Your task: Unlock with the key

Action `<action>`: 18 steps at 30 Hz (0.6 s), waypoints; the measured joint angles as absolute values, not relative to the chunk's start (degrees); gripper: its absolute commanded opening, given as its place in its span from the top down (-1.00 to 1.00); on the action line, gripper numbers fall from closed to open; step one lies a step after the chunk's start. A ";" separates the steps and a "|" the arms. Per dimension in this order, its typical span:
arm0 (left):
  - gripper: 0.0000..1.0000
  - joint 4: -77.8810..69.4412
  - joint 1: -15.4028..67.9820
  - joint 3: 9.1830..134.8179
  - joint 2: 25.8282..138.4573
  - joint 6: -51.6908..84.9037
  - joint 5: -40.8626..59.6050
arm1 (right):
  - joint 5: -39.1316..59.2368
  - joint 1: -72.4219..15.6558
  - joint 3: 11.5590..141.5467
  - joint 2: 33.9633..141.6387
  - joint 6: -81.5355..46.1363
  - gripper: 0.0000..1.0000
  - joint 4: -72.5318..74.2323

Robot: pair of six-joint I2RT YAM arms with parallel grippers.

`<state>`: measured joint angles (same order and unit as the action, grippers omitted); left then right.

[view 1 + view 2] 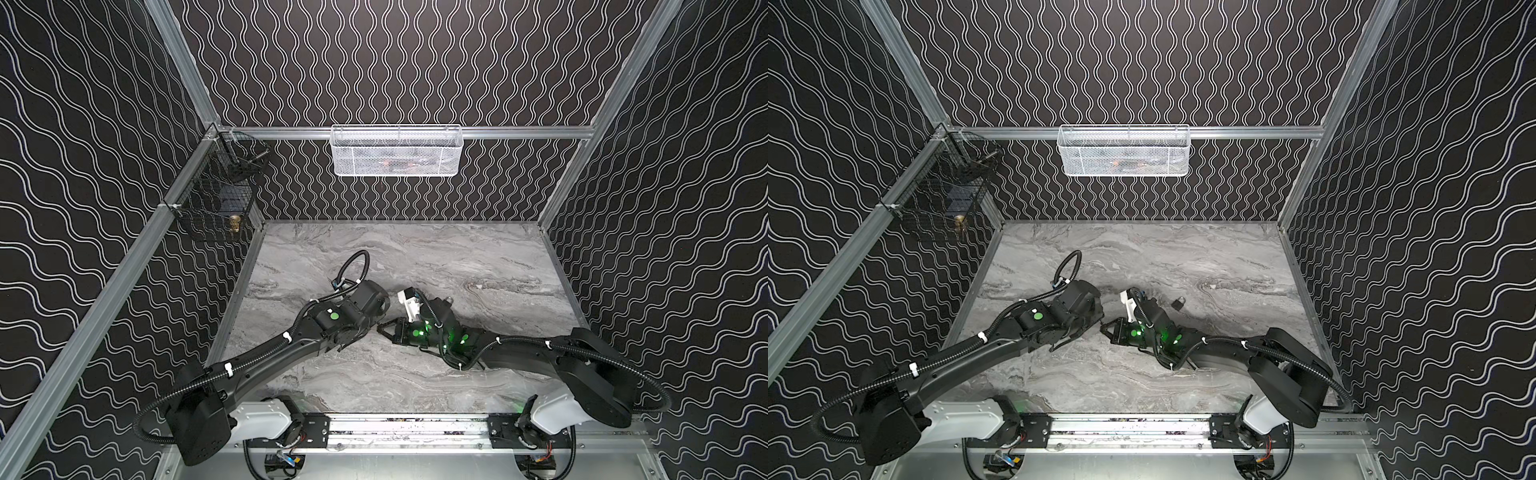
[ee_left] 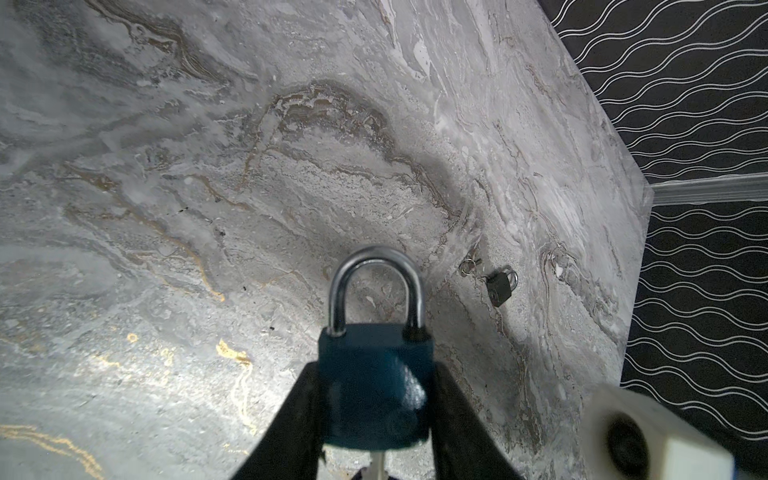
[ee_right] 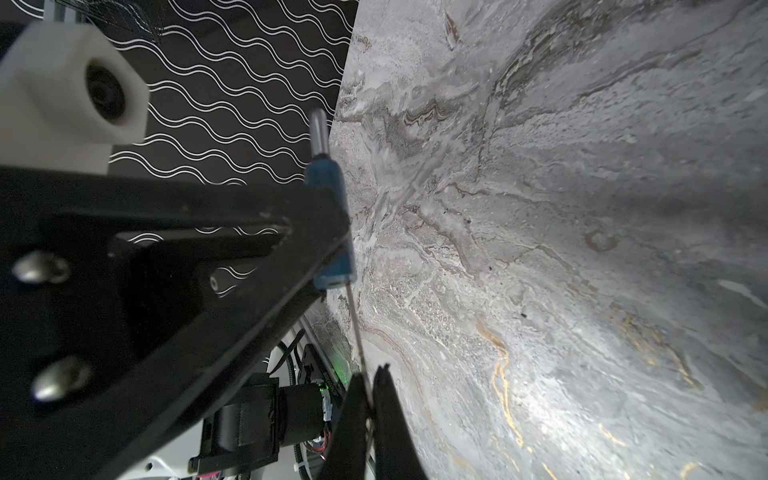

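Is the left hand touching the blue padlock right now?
Touching. The left wrist view shows the left hand clamping the padlock on both sides, with no gap.

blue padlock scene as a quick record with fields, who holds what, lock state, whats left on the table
left gripper: shut on blue padlock body
right gripper: shut on key
key: blade in the padlock's base
shackle: both legs seated, looks locked
table: small dark padlock lying, key ring beside it

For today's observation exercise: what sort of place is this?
Probably a robot test cell: a left arm and right arm mounted on a rail, patterned walls on aluminium framing, a marble-look tabletop.
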<state>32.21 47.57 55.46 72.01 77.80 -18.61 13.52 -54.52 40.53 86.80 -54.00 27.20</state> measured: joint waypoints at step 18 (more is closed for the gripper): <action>0.59 31.62 47.57 55.46 72.66 77.80 -17.80 | 12.88 -54.52 42.85 87.07 -51.81 1.00 23.55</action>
<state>31.62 47.57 55.46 72.66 77.80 -17.80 12.88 -54.52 42.85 87.07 -51.81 23.55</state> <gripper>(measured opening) 0.396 0.064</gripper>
